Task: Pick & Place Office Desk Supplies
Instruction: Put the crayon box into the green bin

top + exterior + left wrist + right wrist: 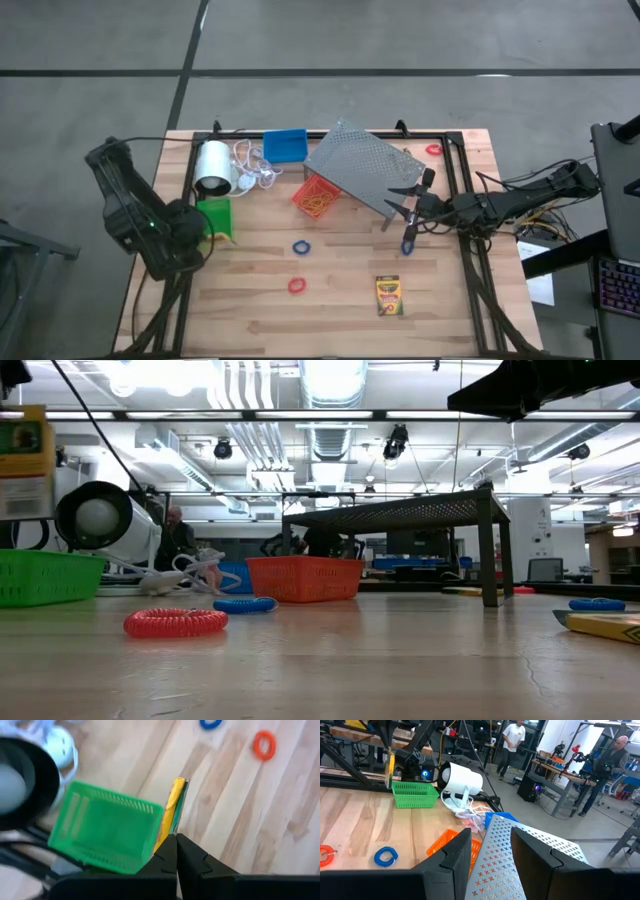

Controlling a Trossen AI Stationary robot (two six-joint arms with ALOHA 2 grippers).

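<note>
Presently, we find the left end effector [176,851] clamped on a yellow-and-green crayon box [171,810], held just beside the green bin [214,217]. The right end effector [403,222] stands parted, empty, beside the grey rack [365,165]; a second crayon box [388,296] lies on the counter [340,315].

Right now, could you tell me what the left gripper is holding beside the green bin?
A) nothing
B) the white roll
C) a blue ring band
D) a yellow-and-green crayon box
D: the left gripper is shut on a crayon box held upright just beside the green bin.
</note>
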